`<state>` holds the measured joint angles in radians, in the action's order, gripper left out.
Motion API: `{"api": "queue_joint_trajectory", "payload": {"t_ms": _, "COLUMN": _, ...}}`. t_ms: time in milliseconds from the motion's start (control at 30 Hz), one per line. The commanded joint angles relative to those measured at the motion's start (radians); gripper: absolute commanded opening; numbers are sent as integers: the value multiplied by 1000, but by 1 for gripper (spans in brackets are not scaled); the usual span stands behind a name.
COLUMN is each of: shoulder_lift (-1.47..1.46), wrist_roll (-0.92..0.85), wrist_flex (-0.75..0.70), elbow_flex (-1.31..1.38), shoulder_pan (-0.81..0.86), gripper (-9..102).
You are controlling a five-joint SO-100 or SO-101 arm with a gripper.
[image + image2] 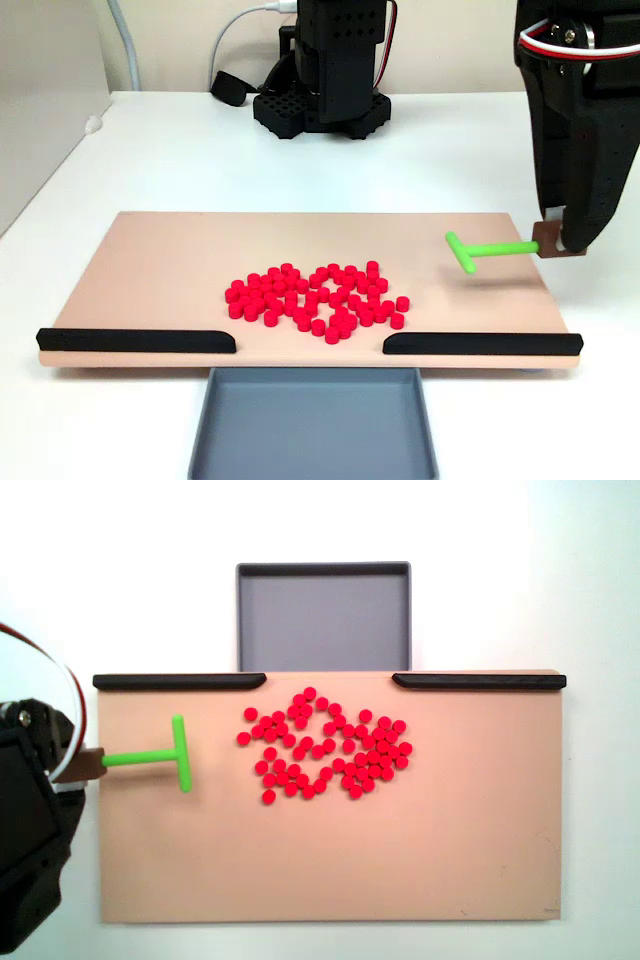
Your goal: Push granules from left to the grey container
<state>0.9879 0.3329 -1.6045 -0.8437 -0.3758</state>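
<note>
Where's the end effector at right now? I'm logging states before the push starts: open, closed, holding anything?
End effector: closed on the handle end of the green T-shaped stick, holding it over the tan board, apart from the granules.

You get bright, even light in both fixed views, with soft shadows under the tan board point(150, 270), sharp focus, and a washed-out white table point(500, 560) toward 12 o'clock.

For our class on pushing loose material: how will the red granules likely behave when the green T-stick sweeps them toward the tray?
The granules are many small separate discs, so they will probably scatter, not move together. The green T-stick is narrower than the pile, so some may slip past. The black bars could catch strays beside the grey container.
</note>
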Motion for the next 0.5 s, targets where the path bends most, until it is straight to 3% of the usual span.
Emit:
{"api": "queue_joint_trajectory", "payload": {"t_ms": 0, "shoulder_lift": 2, "wrist_roll": 17, "wrist_flex": -5, "elbow_flex": 38, "shoulder_pan": 17, "gripper": 0}}
{"api": "queue_joint_trajectory", "payload": {"t_ms": 467, "shoulder_lift": -40, "wrist_roll": 3, "wrist_flex": 6, "elbow_flex": 38, "shoulder_pan": 26, "gripper": 0}}
